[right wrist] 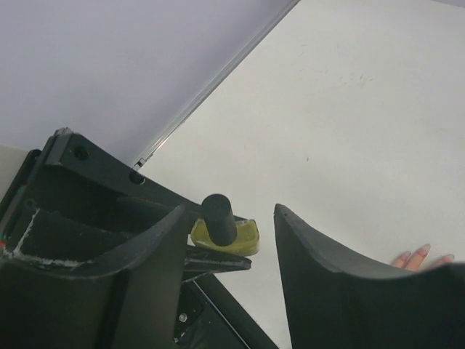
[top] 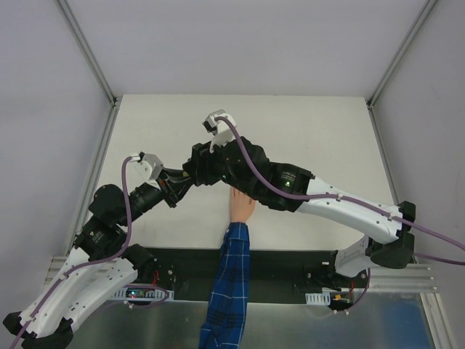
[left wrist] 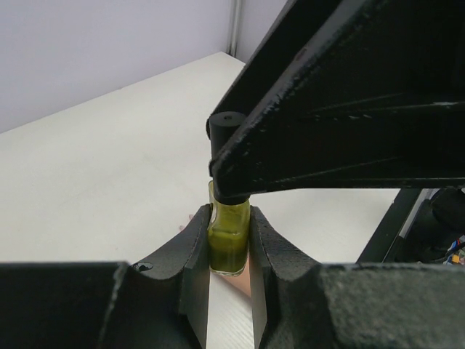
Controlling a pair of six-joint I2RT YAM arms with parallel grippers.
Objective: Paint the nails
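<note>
Presently in hand: judged to be uncapping the polish bottle, before any brushwork.
Left gripper: fingers clamped on the bottle's yellow-green glass body, which stands upright; its base is held well clear of the table.
Right gripper: fingers apart, straddling the black cap; the cap sits close beside one finger, with a clear gap to the other.
Doing it well: centre the cap between the fingers and close squarely on it. Twist about the bottle's upright axis while the left grip holds firm, then lift straight so the brush clears the neck without dripping.
Mannequin hand: lies at the near middle of the table, just right of the bottle, its fingers pointing far and partly hidden under the right arm.
Nails: on the pinkish fingertips, near and right of the cap; too small to tell whether painted.
Plaid sleeve: runs from the wrist off the near edge.
Counts: one bottle, one cap, one mannequin hand, one sleeve, two grippers; the nails cannot be counted.
</note>
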